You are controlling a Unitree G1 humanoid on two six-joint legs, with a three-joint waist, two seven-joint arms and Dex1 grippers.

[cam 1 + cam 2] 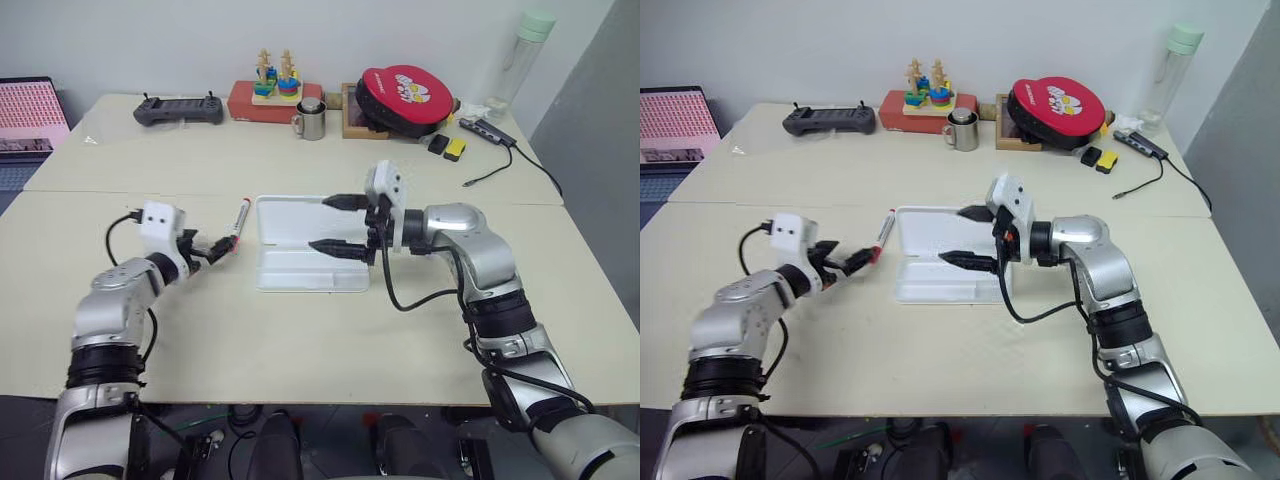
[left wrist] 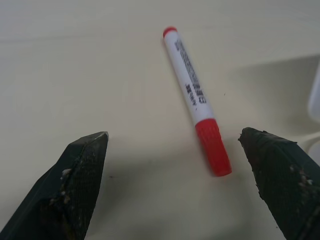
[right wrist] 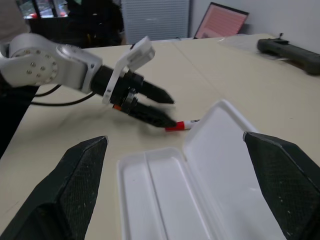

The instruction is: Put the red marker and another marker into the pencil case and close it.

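Left gripper (image 1: 216,248) is spread wide around the red marker (image 1: 238,222), lying on the worktop (image 1: 300,330). Right gripper (image 1: 335,224) is held released above the opened case (image 1: 300,270).

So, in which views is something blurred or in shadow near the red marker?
Left wrist view: the red marker is sharp, the left end effector casts a soft shadow on the table. Right wrist view: the left end effector's tips look slightly smeared beside the pencil case.

steel mug (image 1: 311,119), red round pouch (image 1: 408,97), black controller (image 1: 179,109), clear bottle (image 1: 522,62)
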